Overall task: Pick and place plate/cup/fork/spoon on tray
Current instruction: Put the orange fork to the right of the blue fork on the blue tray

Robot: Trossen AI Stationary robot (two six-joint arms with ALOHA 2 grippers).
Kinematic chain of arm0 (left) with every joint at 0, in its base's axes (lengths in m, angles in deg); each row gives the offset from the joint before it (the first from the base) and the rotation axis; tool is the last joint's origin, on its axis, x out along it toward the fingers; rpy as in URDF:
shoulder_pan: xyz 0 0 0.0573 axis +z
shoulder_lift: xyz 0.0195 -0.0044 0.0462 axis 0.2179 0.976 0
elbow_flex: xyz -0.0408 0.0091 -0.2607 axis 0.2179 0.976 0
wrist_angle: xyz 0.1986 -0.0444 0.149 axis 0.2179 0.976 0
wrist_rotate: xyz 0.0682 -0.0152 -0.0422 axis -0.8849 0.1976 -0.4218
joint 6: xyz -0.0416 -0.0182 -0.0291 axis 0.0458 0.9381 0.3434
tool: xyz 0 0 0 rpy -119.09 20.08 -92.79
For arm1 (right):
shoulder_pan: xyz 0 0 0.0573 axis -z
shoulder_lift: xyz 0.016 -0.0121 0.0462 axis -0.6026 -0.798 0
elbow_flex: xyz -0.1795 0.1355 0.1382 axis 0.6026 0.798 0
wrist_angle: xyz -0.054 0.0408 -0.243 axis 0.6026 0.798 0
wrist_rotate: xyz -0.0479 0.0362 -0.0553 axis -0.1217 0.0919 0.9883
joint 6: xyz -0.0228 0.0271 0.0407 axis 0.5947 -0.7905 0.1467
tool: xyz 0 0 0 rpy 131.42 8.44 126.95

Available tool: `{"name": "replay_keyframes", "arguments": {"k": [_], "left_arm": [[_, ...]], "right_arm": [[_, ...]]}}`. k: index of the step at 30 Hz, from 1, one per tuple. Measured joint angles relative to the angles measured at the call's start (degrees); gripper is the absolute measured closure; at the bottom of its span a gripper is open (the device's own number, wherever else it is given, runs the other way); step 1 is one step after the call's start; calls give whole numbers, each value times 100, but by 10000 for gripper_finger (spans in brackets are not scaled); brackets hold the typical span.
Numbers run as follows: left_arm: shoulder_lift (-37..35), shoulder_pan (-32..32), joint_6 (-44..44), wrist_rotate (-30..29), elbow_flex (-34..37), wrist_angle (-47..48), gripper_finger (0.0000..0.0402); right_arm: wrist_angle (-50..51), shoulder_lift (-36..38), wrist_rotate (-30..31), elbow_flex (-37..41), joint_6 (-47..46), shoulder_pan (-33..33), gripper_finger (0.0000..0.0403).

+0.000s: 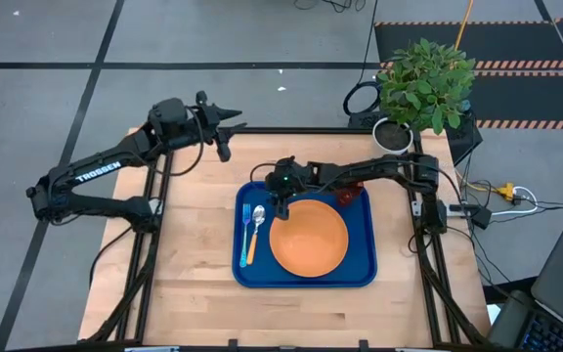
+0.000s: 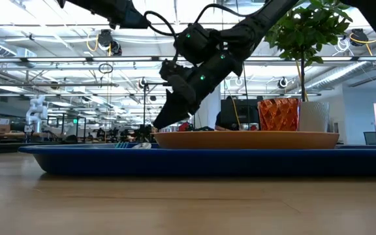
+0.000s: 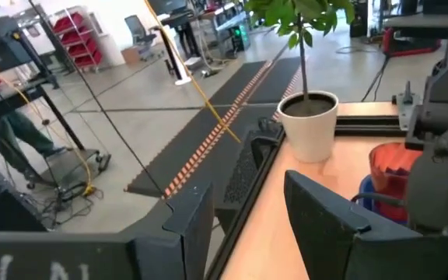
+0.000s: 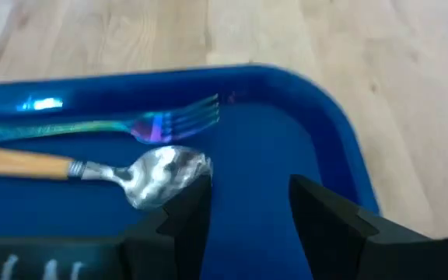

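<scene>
The blue tray (image 1: 306, 282) lies on the table's middle. On it rest the orange plate (image 1: 309, 241), the light-blue fork (image 1: 245, 235) and the orange-handled spoon (image 1: 255, 235) side by side at its left, and the red cup (image 1: 348, 195) upright at its far right corner. My right gripper (image 1: 280, 207) hangs open, slanting down over the tray's far left part; in its wrist view the fingers (image 4: 247, 202) stand just short of the spoon's silver bowl (image 4: 158, 175) and the fork's tines (image 4: 193, 113), and the low view shows its tips (image 2: 158, 121) above the tray. My left gripper (image 1: 231, 135) is open, raised over the table's far left edge.
A white pot with a green plant (image 1: 399, 132) stands at the table's far right corner, behind the cup (image 3: 391, 175). Bare wood lies to the left of the tray and along the near edge. The room's floor, cables and racks lie beyond the table.
</scene>
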State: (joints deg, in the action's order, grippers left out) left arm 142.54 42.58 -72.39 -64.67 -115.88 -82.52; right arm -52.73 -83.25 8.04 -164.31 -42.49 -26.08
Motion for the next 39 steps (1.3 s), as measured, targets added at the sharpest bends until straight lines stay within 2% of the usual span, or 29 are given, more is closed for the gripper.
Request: {"name": "replay_keyframes", "arguments": {"k": [14, 21, 26, 34, 39], "left_arm": [[-98, -61, 276, 266, -2, -43, 240], [-142, -106, 491, 1605, 312, -135, 240], [-414, -105, 703, 1644, 872, -1112, 240], [-1300, -172, 1271, 1644, 1872, -2716, 240], [-1651, -279, 1445, 1644, 2316, -3252, 240]], "right_arm": [[-260, -33, -180, -4, 409, -113, 234], [-261, -31, -179, -4, 655, -246, 234], [-273, -31, -178, -2, 753, -313, 234], [-193, -31, -177, 0, 914, -321, 234], [-183, -31, -177, -95, 978, -323, 234]]}}
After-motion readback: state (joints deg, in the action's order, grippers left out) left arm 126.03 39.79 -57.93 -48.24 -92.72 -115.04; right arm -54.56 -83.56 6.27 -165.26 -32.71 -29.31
